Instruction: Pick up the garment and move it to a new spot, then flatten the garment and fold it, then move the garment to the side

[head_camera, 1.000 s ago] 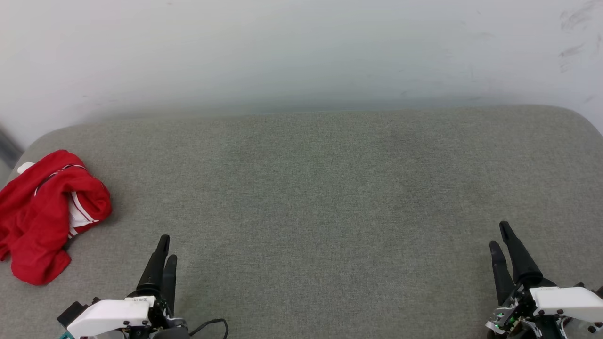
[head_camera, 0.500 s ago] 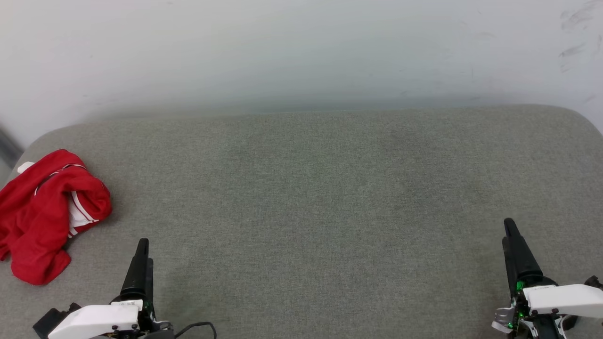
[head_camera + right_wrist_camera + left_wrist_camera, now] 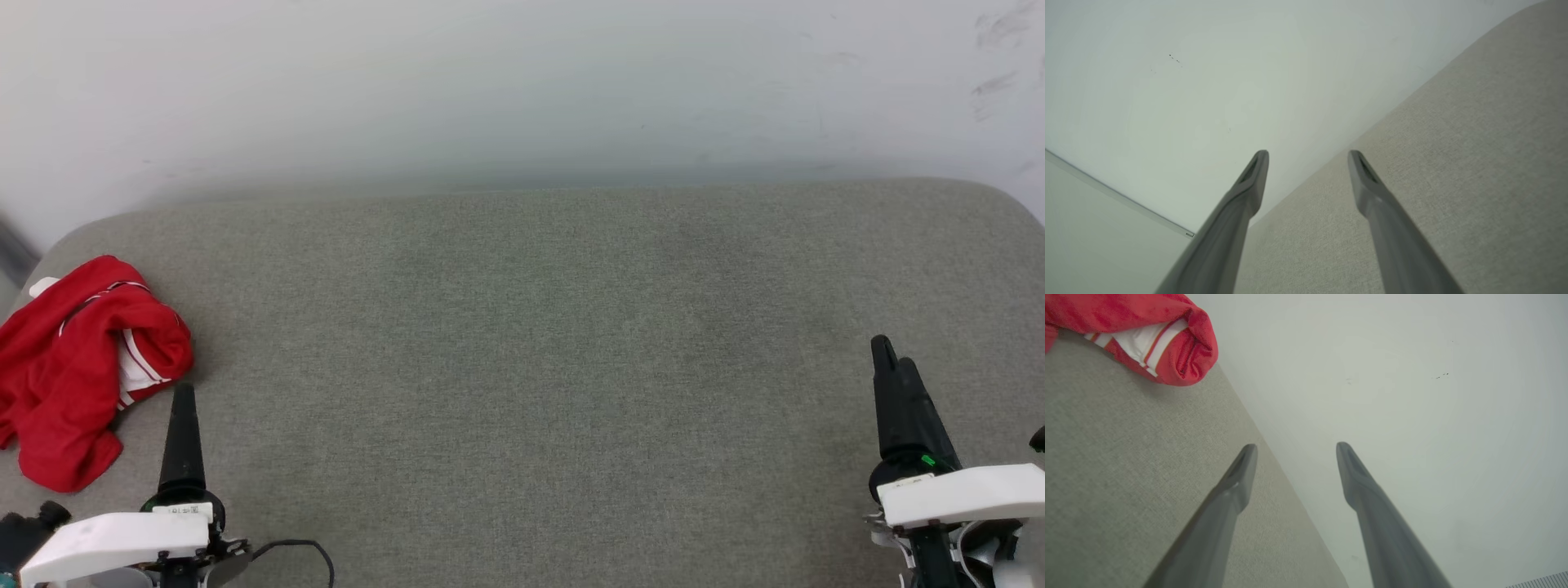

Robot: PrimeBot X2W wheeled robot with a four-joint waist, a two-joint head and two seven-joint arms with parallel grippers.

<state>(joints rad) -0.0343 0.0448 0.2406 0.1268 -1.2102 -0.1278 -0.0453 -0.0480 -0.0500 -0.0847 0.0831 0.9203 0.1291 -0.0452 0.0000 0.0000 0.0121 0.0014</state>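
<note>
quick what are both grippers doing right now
Left gripper: open, empty, apart from the garment.
Right gripper: open, empty.

Even soft light; wrist tools blurry.

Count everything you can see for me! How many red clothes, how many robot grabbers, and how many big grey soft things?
Red clothes: 1, the garment, crumpled
Robot grabbers: 2, the left gripper and the right gripper, both open
Big grey soft things: 1, the grey fabric surface
Total: 4
</note>
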